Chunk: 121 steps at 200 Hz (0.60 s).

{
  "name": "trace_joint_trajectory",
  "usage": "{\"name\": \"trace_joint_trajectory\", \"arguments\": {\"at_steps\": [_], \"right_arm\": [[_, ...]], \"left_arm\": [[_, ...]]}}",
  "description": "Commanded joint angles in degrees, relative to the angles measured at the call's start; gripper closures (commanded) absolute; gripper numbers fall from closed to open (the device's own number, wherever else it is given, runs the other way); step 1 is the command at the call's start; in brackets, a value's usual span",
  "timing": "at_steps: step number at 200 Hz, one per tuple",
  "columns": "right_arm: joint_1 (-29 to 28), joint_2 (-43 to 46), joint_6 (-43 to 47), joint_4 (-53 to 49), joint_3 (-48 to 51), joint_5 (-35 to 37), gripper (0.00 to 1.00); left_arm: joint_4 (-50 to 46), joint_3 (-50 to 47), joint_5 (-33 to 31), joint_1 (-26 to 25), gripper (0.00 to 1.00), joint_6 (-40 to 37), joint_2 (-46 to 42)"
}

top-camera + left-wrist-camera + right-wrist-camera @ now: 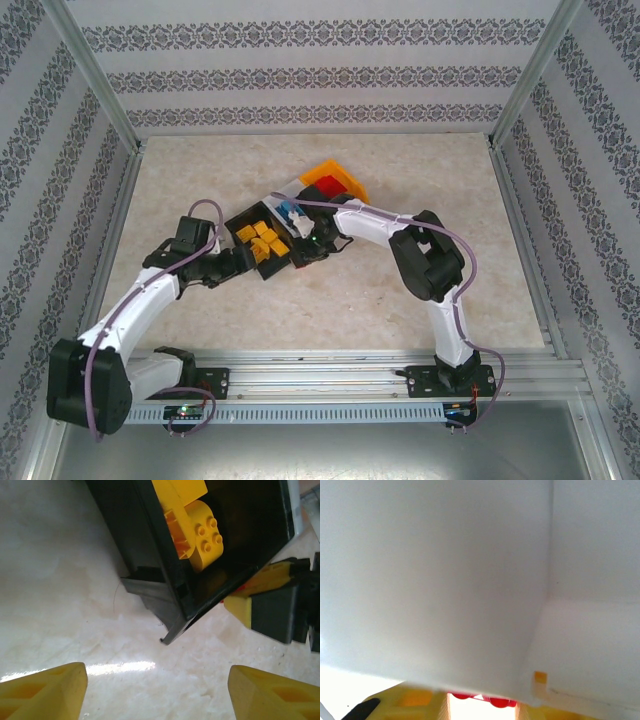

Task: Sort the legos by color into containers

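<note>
Standing by the table (400, 300), I see the left gripper (157, 695) low over the bare surface just short of the black bin's (150, 555) near corner. Its yellow fingertips (45, 692) stand wide apart with nothing between them. That bin, the leftmost of the slanting row, holds a heap of yellow bricks (263, 240), one of them with its four studs up.

Next along is the white bin (445, 580), with blue bricks (292, 213) in it. The right gripper (480, 707) is pressed close against its outer wall, and a sliver of red brick (470, 696) shows between its fingers. It looks closed on that piece.

Furthest right and back sits the orange bin (328, 170), with something red inside it, where I judge the red piece belongs.

These bricks should handle easily. They are light, hard and stiff, and will not crush or break. Their smooth sides could slip or twist in a loose pinch. The best hold is across two flat opposite sides, below the studs, squarely and not by a corner.

Much is hard to make out. The white wall takes up almost all of the right wrist view, so how squarely the red brick sits in the grip cannot be told. From above, the right arm covers part of the white bin, and the bricks are too small to count. Whether any lie loose under the arms I cannot say.
</note>
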<state>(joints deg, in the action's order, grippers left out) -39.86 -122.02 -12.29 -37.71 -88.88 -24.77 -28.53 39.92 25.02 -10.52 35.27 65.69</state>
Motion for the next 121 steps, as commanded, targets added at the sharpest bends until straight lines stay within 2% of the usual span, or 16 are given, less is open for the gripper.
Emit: {"name": "trace_joint_trajectory", "arguments": {"at_steps": [1,24,57,90,121], "right_arm": [[-1.3,-0.1,-0.8,0.3,2.7,-1.3,0.71],[-1.4,0.5,-0.9,1.3,4.2,-1.8,0.71],[-1.4,0.8,-0.5,1.7,5.0,-2.3,0.71],[-0.9,0.4,-0.3,2.0,5.2,-2.3,0.71],[-1.8,-0.3,1.4,0.1,4.8,2.7,0.71]], "left_arm": [[6.0,0.7,-2.4,-2.0,0.29,3.8,3.1],[8.8,0.8,-4.1,-2.2,0.37,4.5,6.2],[12.3,1.8,-2.0,-2.2,0.67,4.8,9.0],[10.6,3.5,-1.1,-2.2,0.84,4.2,8.6],[9.6,4.9,-0.6,-2.2,0.88,4.6,7.5]]}}
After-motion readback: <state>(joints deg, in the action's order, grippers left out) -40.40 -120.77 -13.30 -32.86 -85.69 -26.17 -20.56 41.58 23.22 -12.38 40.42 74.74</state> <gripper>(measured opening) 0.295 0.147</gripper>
